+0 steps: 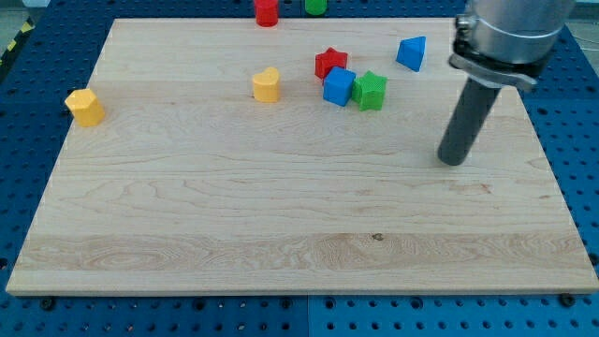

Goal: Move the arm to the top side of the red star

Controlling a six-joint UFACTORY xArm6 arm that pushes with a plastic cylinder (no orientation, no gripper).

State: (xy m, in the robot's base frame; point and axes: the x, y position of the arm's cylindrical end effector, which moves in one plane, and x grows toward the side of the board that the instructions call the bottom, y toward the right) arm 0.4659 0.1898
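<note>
The red star lies on the wooden board near the view's top, right of centre. A blue cube touches its lower right side, and a green star-shaped block sits just right of the cube. My tip rests on the board well to the right of and below the red star, apart from every block. The dark rod rises from it towards the view's upper right.
A blue triangular block lies upper right, above my tip. A yellow heart sits left of the red star, a yellow block at the far left. A red block and a green block stand at the top edge.
</note>
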